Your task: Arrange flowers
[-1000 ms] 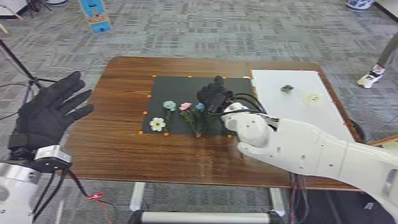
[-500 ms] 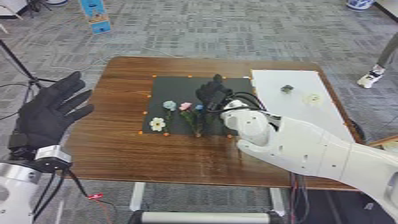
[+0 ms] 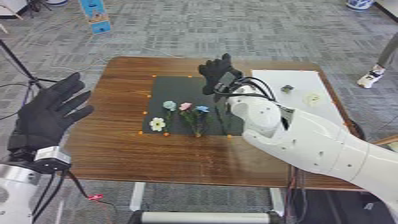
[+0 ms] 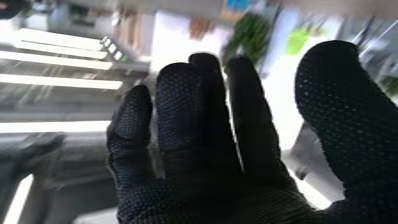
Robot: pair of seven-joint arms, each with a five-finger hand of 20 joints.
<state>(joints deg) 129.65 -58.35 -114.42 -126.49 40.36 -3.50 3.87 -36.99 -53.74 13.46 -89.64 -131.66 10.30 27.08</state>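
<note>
In the head view my right hand [image 3: 216, 73] stands open above the far edge of the dark mat [image 3: 178, 86], holding nothing. The right wrist view has this right hand [image 4: 209, 145] with straight fingers and the thumb spread apart. On the mat lie a light blue flower [image 3: 169, 105], a pink flower [image 3: 185, 106] and a blue flower [image 3: 202, 109], with green stems toward the near edge. A white flower [image 3: 157, 124] lies at the near left corner. My left hand [image 3: 46, 112] is open, left of the table.
A white board [image 3: 302, 107] lies on the right of the wooden table [image 3: 115, 155]. It bears a small green piece [image 3: 287, 89] and a pale yellow flower [image 3: 313, 98]. My right forearm crosses the table's near right part. A black tripod stands at the left.
My right hand has moved up and away from the flowers toward the mat's far edge, uncovering the blue flower. Its fingers have spread. The left hand has kept still.
</note>
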